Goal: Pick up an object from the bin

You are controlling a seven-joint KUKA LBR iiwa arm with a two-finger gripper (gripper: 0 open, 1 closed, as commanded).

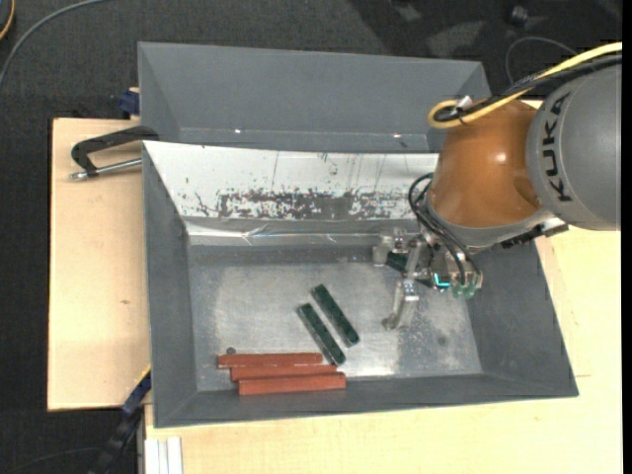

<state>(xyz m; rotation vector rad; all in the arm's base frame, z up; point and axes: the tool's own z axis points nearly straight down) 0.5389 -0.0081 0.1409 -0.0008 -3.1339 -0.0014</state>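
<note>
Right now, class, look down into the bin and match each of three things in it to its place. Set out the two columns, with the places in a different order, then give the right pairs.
Things
1. dark green bars
2. red bars
3. pincer

Places
A. side by side along the wall of the bin at the view's lower edge
B. over bare floor, right of the middle
C. mid-floor, side by side, lying slantwise

Pairs: 1-C, 2-A, 3-B
</note>
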